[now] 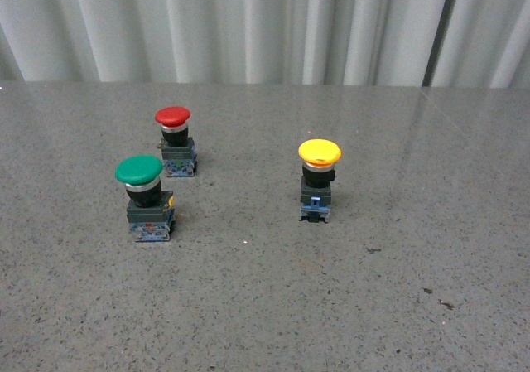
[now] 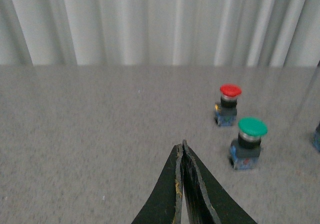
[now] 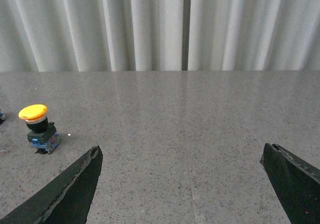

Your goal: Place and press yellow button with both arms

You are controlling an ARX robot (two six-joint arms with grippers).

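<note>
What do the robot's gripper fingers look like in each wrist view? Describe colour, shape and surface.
Both the left gripper and right gripper have thin, flat black fingers tapering to points, with rough, chipped edges. No arm housings, cables or markings are in view.

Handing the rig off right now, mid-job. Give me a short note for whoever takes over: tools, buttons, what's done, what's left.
Left tool: shut, holding nothing.
Right tool: wide open, holding nothing.
Yellow button: upright on the table, standing apart to the right of the green button and red button in the front view; neither tool touches it.
Done: nothing visible yet.
Left: grasp the yellow button, place it, press it, using both tools.
</note>
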